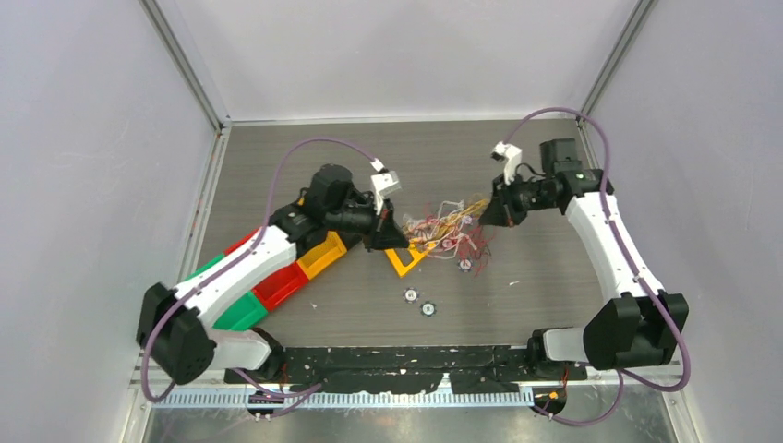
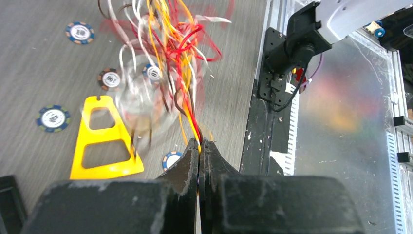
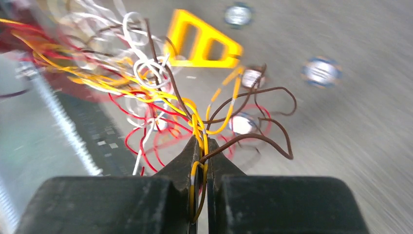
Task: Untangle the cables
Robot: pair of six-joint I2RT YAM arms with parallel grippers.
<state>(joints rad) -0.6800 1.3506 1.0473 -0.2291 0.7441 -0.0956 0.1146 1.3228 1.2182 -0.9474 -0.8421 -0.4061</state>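
The cables (image 1: 446, 228) are a loose tangle of thin red, yellow-orange, white and brown wires stretched between my two grippers above the table's middle. My left gripper (image 1: 387, 233) is shut on red and yellow strands at the tangle's left end; in the left wrist view the jaws (image 2: 200, 145) pinch them and the cables (image 2: 170, 53) fan out beyond. My right gripper (image 1: 487, 214) is shut on yellow and brown strands at the right end; in the right wrist view the jaws (image 3: 199, 146) hold a yellow loop and the cables (image 3: 146, 83) spread to the upper left.
A yellow triangular frame (image 1: 403, 261) lies under the tangle. Poker chips (image 1: 410, 295) (image 1: 427, 308) (image 1: 465, 265) lie on the mat. Yellow, red and green bins (image 1: 277, 284) sit under the left arm. A black strip (image 1: 415, 355) runs along the near edge.
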